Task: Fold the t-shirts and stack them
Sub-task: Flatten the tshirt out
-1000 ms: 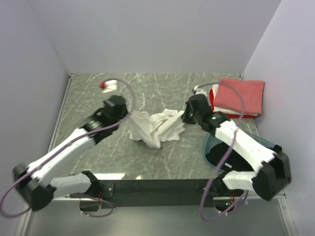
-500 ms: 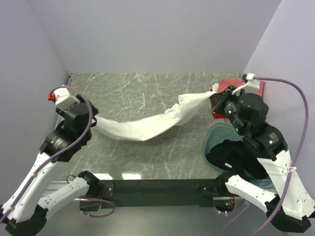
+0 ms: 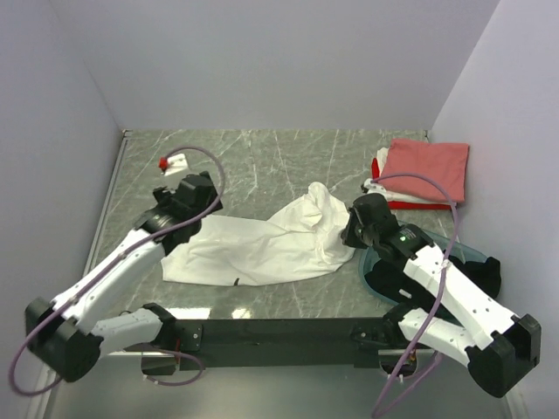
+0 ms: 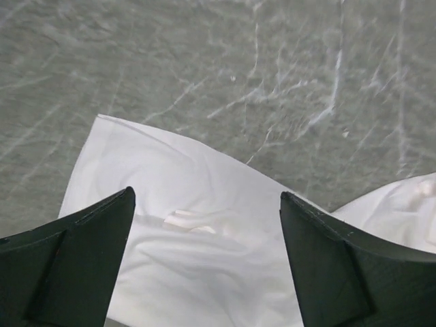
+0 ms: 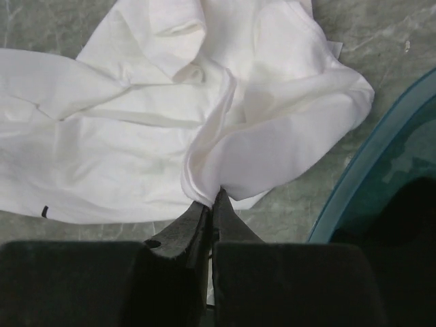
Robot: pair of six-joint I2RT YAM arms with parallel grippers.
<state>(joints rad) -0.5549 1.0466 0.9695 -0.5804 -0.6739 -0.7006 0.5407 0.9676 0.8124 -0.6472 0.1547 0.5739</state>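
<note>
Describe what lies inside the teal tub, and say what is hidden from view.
Inside the teal tub lies black cloth. The right arm crosses above it and covers most of the contents, so anything else inside cannot be seen.

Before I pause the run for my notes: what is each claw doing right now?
Left claw: open, empty, over the white shirt.
Right claw: closed, pinching a fold of the white shirt.

Light soft and even, from above; shadows faint. Bright glare strip on my desk (image 3: 262, 166) at the near edge, top view. White t-shirt (image 5: 136, 136) nearly blown out, folds pale. My left claw (image 4: 206, 201) reads black, detail lost; marble beyond it slightly smeared.
</note>
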